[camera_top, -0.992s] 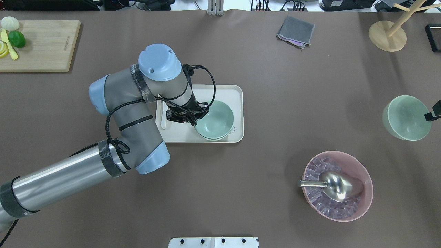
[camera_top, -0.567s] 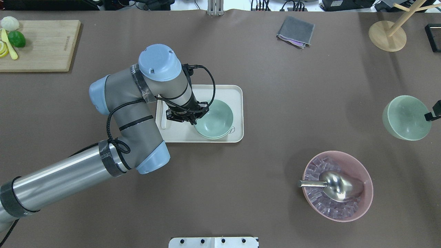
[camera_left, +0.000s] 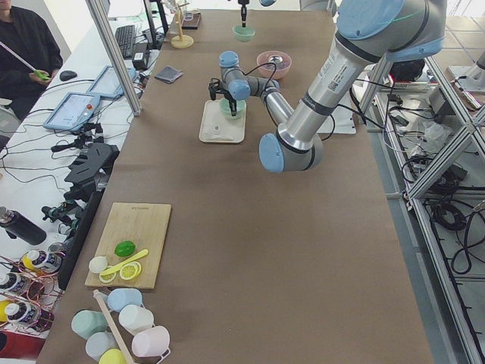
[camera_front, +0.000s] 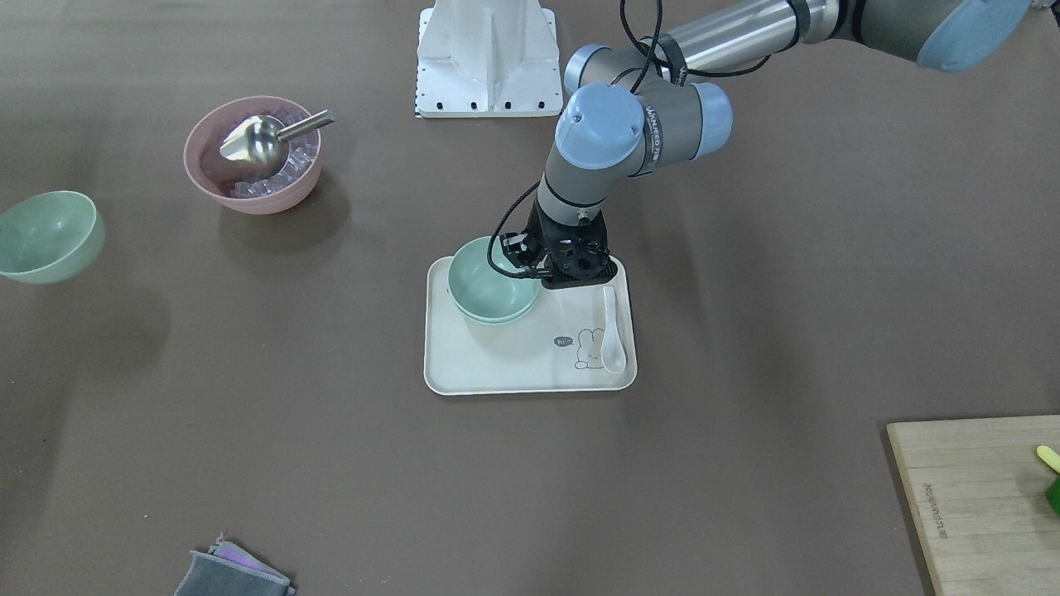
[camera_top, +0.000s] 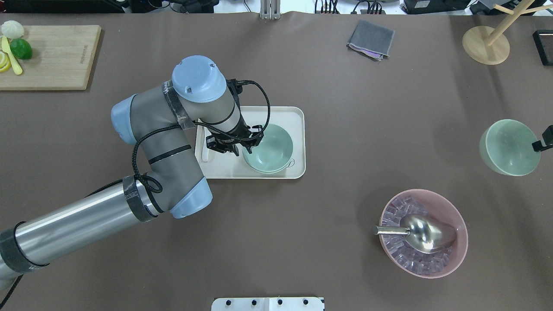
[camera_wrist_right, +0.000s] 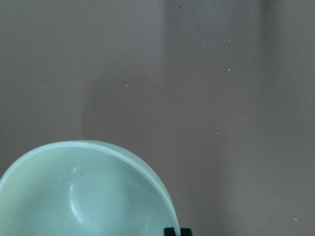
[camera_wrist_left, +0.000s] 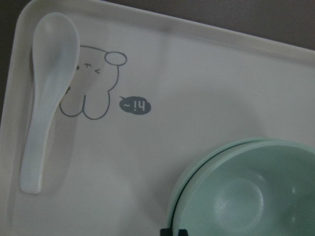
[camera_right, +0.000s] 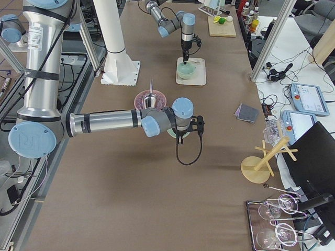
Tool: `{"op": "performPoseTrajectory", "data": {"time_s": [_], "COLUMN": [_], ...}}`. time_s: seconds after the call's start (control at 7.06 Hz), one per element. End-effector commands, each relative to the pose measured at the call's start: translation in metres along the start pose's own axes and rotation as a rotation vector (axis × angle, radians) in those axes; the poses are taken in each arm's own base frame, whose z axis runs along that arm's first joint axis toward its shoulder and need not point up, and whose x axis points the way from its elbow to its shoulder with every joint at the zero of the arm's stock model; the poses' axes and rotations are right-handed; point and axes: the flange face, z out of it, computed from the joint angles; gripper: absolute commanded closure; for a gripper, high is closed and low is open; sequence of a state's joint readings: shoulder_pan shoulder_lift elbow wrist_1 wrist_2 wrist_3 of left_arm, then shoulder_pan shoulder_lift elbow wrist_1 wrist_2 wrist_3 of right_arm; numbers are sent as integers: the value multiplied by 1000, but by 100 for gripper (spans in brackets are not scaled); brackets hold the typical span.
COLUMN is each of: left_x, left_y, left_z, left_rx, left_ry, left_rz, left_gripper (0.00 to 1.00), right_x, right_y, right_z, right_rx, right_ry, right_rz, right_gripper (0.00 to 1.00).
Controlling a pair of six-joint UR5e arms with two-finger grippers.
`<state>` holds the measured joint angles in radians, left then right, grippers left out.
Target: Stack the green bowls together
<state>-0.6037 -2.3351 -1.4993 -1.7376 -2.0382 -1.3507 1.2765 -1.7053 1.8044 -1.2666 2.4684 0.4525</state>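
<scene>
Left pincer: my fingers straddle the rim of the top bowl. I cannot tell whether they pinch it or stand slack.
Nested pair: 2 small round pale mint-green matte bowls sit 1 inside the other on the cream rectangular plastic tray, which serves as the base for the stack.
Right pincer: clamped on the rim of the 3rd mint-green bowl, which I hold tilted above the table, well apart from the pair, probably awaiting its turn.

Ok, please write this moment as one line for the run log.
tray: two green bowls nested | left gripper: at their rim, grip unclear | right gripper: holds third green bowl, lifted
</scene>
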Motion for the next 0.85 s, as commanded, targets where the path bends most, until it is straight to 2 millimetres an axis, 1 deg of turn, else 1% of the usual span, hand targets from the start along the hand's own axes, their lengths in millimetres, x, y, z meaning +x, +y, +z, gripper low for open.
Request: {"op": "performPoseTrajectory", "data": {"time_s": [0.0, 0.14, 0.28, 0.43, 0.57, 0.71], "left_x": [-1, -2, -22, -53, -86, -109], "left_y": [-4, -11, -18, -31, -41, -40], "left_z": [-7, -21, -38, -59, -79, -97], "left_rx": [21, 31, 43, 29, 27, 46], "left_ry": [6, 19, 31, 37, 27, 24], "left_rz": [4, 2, 2, 29, 62, 108], "left_gripper": [2, 2, 2, 2, 2, 2], "right_x": [-8, -18, -44, -78, -121, -181], "right_y": [-10, -20, -25, -31, -42, -56], "right_z": [-7, -22, -40, -62, -89, -99], "right_rx": [-10, -8, -14, -27, -34, -61], "right_ry": [-19, -30, -27, -21, -15, -5], "right_rz": [19, 41, 53, 71, 83, 100], "right_gripper": [100, 100, 100, 100, 100, 100]}}
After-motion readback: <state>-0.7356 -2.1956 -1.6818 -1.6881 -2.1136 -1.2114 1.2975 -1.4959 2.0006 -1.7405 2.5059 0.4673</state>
